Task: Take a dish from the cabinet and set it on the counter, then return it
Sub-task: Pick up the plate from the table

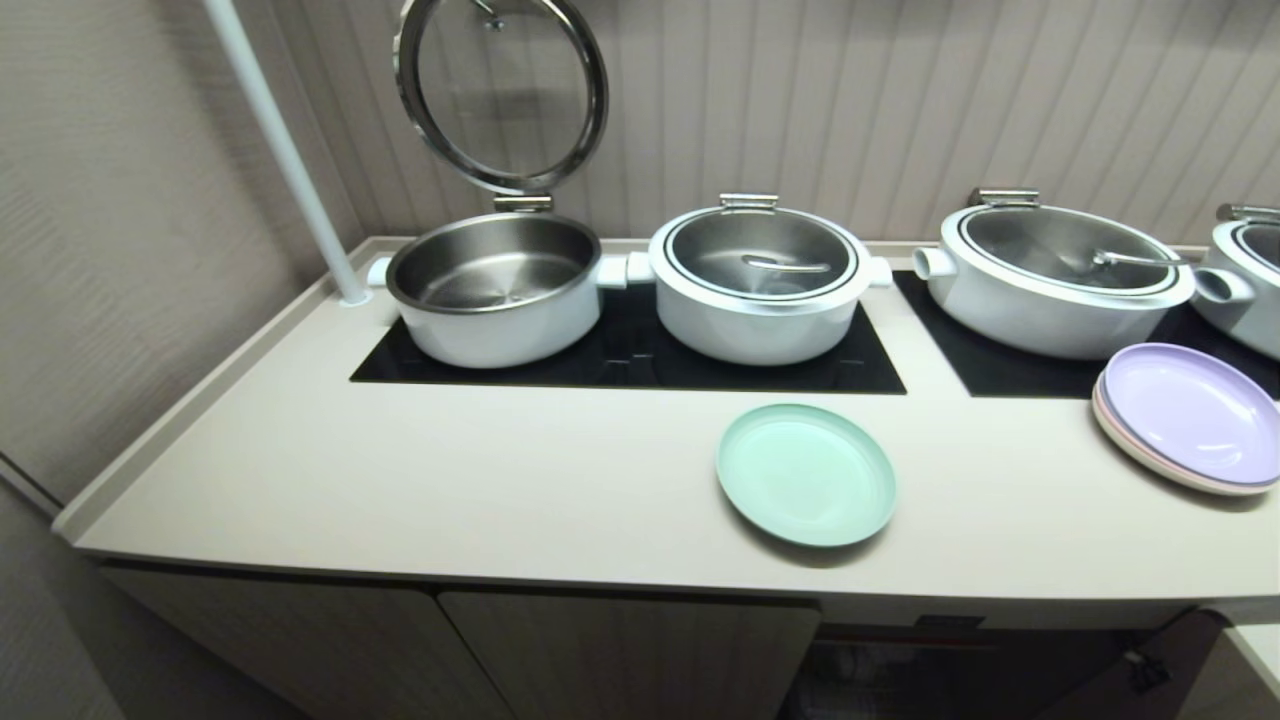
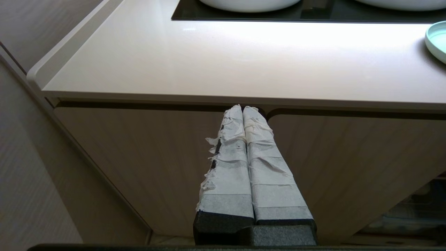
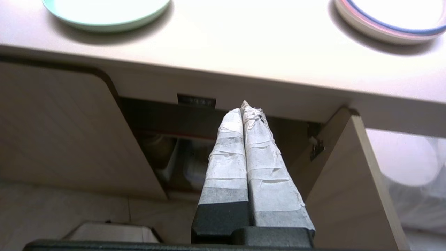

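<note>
Right wrist view: fingers (image 3: 244,108) pressed together below counter (image 3: 244,69).

You see little of the robot: neither arm shows from the head camera, only the two wrist cameras catch it. The left gripper (image 2: 243,108) has two long fingers (image 2: 270,174) that taper to a narrow tip, wrapped in whitish, wrinkled tape with frayed, torn edges along one side. Beneath the tape sits black foam-like padding on a black base. The right gripper (image 3: 244,106) looks the same: taped pale fingers (image 3: 226,167), crumpled at the tip, black at the root, with a dark bar across the base.
</note>
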